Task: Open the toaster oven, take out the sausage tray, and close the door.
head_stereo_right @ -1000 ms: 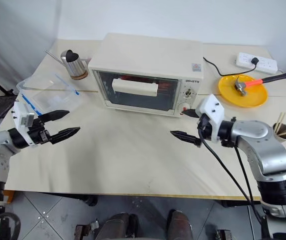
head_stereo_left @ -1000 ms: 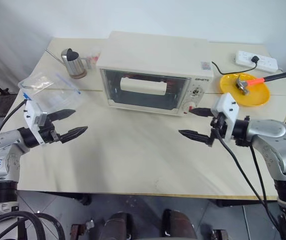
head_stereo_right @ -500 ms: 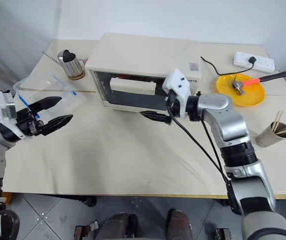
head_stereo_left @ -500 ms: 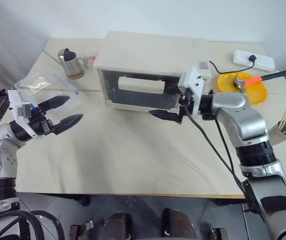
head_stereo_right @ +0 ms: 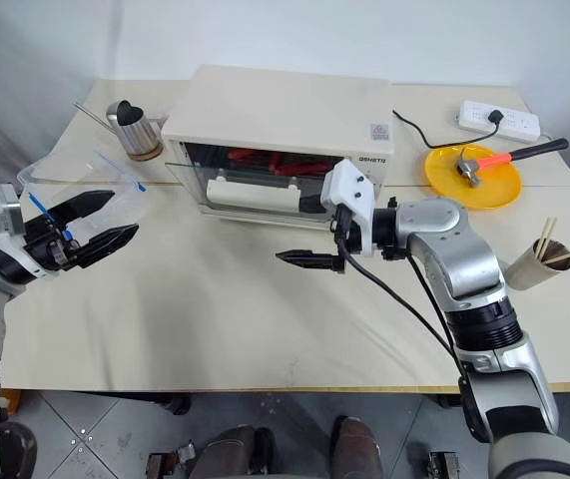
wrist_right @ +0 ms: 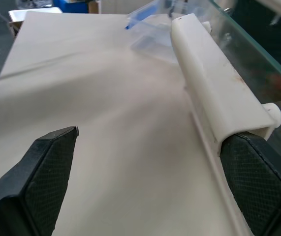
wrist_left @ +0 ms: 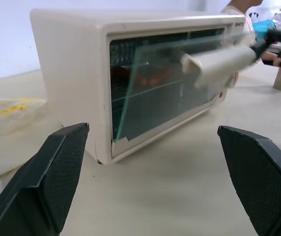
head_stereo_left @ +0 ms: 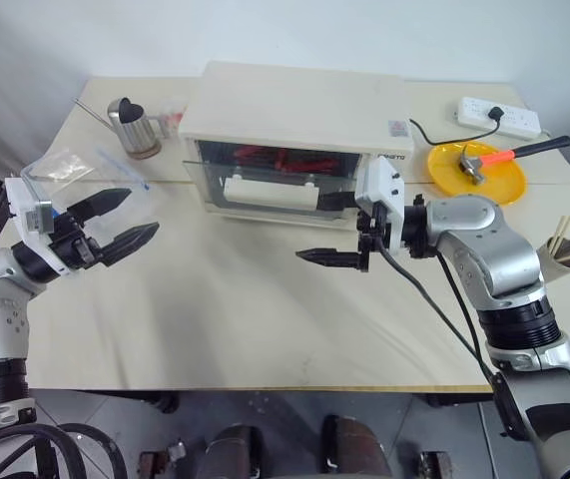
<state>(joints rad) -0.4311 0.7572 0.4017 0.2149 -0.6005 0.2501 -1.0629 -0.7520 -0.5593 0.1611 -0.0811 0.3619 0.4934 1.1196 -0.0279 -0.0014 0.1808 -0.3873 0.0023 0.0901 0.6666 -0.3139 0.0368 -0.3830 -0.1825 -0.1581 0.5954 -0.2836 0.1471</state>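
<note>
The cream-white toaster oven (head_stereo_left: 294, 105) stands at the middle back of the table. Its glass door (head_stereo_left: 265, 180) leans out partly open, the bar handle (head_stereo_left: 270, 192) tilted forward. Reddish sausages (head_stereo_left: 265, 155) show inside above the door's top edge; the sausage tray under them is hard to make out. My right gripper (head_stereo_left: 326, 230) is open at the handle's right end, one finger (wrist_right: 258, 182) against the handle (wrist_right: 214, 93) and the other in front of it, well above the table. My left gripper (head_stereo_left: 125, 222) hovers open to the left of the oven, away from it, facing the oven's side (wrist_left: 71, 59).
A metal kettle (head_stereo_left: 130, 125) and a clear plastic bag (head_stereo_left: 70, 170) lie at the back left. A yellow plate (head_stereo_left: 454, 170) with a hammer, a power strip (head_stereo_left: 499, 118) and a paper cup of chopsticks (head_stereo_left: 564, 254) stand on the right.
My right gripper swung left from beside the oven to the handle, and the door has come from shut to partly open. My left gripper rose a little.
</note>
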